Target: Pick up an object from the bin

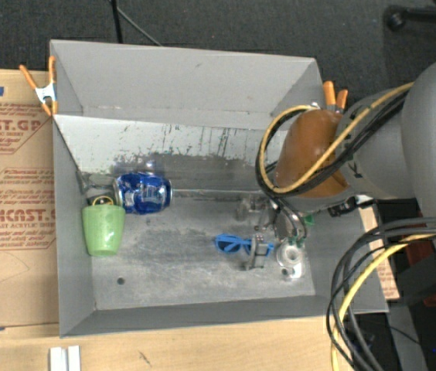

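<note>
My gripper (257, 250) is low over the bin floor at the right of the middle. It stands right at the right end of a small flat blue thing (232, 244), which sticks out to its left. Whether it grips that thing cannot be told. A small silvery-white thing (289, 263) lies just to the right of the gripper, near the bin's right wall.
A crushed blue can (144, 192) lies at the left, under the back wall. A light green cup (103, 228) lies on its side just left of and below the can. The arm with its orange cover reaches in from the right.
</note>
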Controlling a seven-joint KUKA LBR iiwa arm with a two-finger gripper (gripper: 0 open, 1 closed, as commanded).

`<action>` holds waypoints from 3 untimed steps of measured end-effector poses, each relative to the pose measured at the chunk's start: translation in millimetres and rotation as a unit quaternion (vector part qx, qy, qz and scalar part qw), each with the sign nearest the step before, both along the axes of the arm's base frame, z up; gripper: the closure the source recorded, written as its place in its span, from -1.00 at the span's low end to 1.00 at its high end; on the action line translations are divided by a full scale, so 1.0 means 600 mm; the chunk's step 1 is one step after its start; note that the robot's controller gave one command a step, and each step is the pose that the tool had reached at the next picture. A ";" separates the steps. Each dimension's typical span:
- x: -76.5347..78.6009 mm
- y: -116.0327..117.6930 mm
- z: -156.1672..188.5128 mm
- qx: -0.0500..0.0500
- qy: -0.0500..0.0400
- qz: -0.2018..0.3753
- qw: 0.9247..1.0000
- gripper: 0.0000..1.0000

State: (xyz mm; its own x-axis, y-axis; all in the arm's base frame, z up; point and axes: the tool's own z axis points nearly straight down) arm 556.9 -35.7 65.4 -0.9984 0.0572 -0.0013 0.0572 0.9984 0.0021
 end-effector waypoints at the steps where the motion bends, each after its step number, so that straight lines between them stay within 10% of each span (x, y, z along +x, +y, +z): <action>1: -0.011 -0.010 0.059 -0.001 -0.001 -0.028 1.000 -1.00; 3: -0.052 0.041 0.005 0.000 0.002 -0.200 0.980 -1.00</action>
State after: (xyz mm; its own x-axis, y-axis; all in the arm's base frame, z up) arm 525.6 -11.1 68.6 -0.8961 0.4438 0.0029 0.4438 0.8961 0.0001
